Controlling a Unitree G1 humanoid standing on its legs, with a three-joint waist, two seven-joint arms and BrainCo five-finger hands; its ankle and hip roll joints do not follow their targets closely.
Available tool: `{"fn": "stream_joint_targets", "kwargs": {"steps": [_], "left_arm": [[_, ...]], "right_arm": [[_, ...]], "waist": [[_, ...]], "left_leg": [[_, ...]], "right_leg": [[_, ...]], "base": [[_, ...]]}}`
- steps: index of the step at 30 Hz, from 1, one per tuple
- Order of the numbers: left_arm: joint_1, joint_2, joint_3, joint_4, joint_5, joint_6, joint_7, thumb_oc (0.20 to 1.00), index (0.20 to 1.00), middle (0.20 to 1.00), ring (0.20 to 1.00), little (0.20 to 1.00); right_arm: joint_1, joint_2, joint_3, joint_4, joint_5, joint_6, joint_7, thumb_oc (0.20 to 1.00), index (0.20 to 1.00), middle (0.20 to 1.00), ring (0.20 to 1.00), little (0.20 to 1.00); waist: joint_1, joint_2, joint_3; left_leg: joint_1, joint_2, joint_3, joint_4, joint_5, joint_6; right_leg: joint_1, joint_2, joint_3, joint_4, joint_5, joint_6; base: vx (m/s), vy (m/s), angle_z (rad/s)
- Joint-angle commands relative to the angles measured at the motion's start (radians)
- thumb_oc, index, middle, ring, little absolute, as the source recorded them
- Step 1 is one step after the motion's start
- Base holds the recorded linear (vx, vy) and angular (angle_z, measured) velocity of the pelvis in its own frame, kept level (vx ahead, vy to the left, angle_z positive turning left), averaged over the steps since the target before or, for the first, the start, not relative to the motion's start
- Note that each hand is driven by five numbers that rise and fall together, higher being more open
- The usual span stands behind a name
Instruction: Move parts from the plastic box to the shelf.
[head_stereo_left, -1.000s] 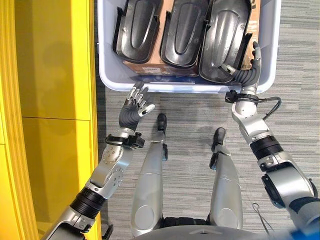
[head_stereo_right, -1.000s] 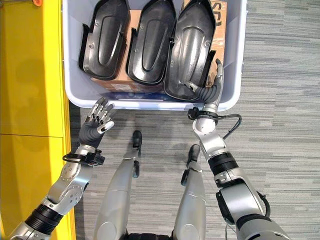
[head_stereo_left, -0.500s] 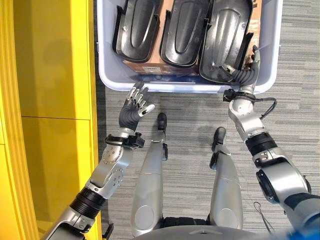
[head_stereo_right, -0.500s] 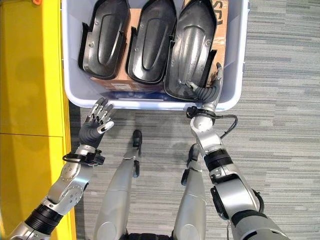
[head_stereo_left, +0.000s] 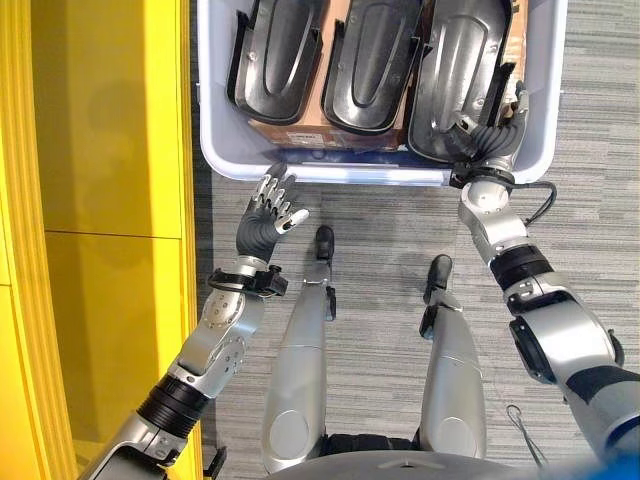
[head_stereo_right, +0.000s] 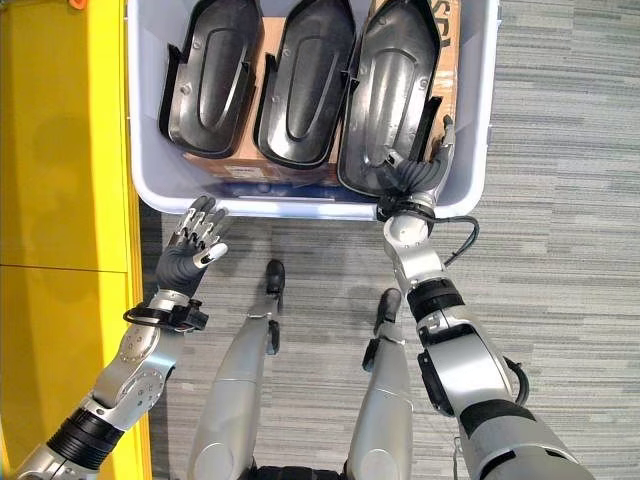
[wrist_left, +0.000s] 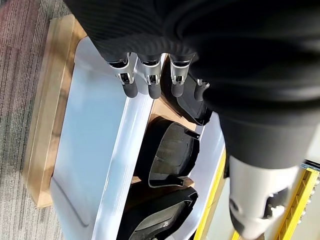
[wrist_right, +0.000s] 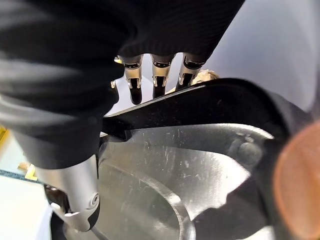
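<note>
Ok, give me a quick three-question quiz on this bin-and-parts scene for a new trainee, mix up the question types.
1. True or false: the left hand is inside the plastic box.
2. Which black part is the right hand about to grip?
A. the left one
B. the middle one
C. the rightmost part
3. Fill in: beside the box, on the robot's left, stands a ____ shelf.

Key: 1 false, it hovers open just outside the near wall. 2 C, thumb inside, fingers behind its edge. 3 yellow.
</note>
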Motion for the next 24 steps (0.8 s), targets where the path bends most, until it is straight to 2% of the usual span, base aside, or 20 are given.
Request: {"fn": "stream_joint_targets", "kwargs": {"steps": [1,4,5,6,7,8,11,24], "left_arm": [[0.025,0.044,-0.007,-0.133,-0.019,-0.044,-0.019,1.000,1.000,1.000,1.000,1.000],[0.025,0.053,-0.013,-0.130,-0.026,-0.039,-0.023,1.000,1.000,1.000,1.000,1.000],[0.028,0.058,-0.015,-0.132,-0.032,-0.037,-0.027,1.000,1.000,1.000,1.000,1.000],[0.027,0.062,-0.017,-0.133,-0.033,-0.035,-0.030,1.000,1.000,1.000,1.000,1.000],[0.027,0.062,-0.016,-0.133,-0.033,-0.035,-0.030,1.000,1.000,1.000,1.000,1.000],[0.027,0.066,-0.018,-0.134,-0.037,-0.033,-0.038,1.000,1.000,1.000,1.000,1.000],[0.027,0.070,-0.025,-0.132,-0.038,-0.021,-0.046,1.000,1.000,1.000,1.000,1.000],[0.013,0.056,-0.034,-0.119,-0.046,-0.017,-0.055,1.000,1.000,1.000,1.000,1.000]], "right_arm": [[-0.072,-0.021,0.018,0.090,0.137,-0.041,0.062,1.000,1.000,1.000,1.000,1.000],[-0.113,-0.008,0.044,0.156,0.170,-0.035,0.089,1.000,1.000,1.000,1.000,1.000],[-0.134,-0.003,0.070,0.196,0.173,-0.021,0.115,0.529,0.529,0.529,0.529,0.529],[-0.148,-0.005,0.086,0.229,0.170,-0.009,0.130,0.407,0.407,0.407,0.407,0.407],[-0.149,-0.005,0.086,0.232,0.170,-0.010,0.131,0.231,0.231,0.231,0.231,0.231],[-0.174,0.007,0.124,0.279,0.160,0.015,0.167,0.200,0.200,0.200,0.200,0.200],[-0.218,0.024,0.194,0.373,0.113,0.055,0.211,0.200,0.200,0.200,0.200,0.200],[-0.223,0.015,0.245,0.410,0.022,0.086,0.229,0.200,0.200,0.200,0.200,0.200]], "waist": [[0.036,0.021,-0.023],[0.040,0.021,-0.023],[0.044,0.020,-0.023],[0.046,0.020,-0.023],[0.045,0.020,-0.023],[0.050,0.019,-0.023],[0.056,0.013,-0.023],[0.057,0.007,-0.023]], "left_leg": [[-0.033,0.042,-0.020,-0.012,0.004,-0.004],[-0.032,0.042,-0.020,-0.013,0.004,-0.005],[-0.033,0.042,-0.022,-0.012,0.004,-0.005],[-0.031,0.041,-0.021,-0.012,0.004,-0.005],[-0.031,0.041,-0.021,-0.012,0.004,-0.005],[-0.028,0.041,-0.022,-0.014,0.005,-0.005],[-0.019,0.039,-0.024,-0.022,0.009,-0.006],[0.013,0.041,-0.030,-0.036,0.016,-0.006]], "right_leg": [[-0.008,-0.012,0.038,0.014,0.084,-0.013],[-0.006,-0.012,0.036,0.013,0.085,-0.013],[-0.005,-0.011,0.036,0.016,0.083,-0.015],[-0.004,-0.011,0.036,0.015,0.083,-0.014],[-0.004,-0.011,0.036,0.015,0.083,-0.014],[-0.003,-0.011,0.034,0.017,0.084,-0.015],[0.005,-0.010,0.027,0.016,0.085,-0.015],[0.032,-0.004,0.023,0.022,0.078,-0.017]], "base": [[0.00,0.000,0.00],[0.00,0.000,0.00],[0.00,0.000,0.00],[0.00,0.000,0.00],[0.00,0.000,0.00],[0.00,0.000,0.00],[0.01,-0.011,-0.04],[0.00,0.000,0.00]]}}
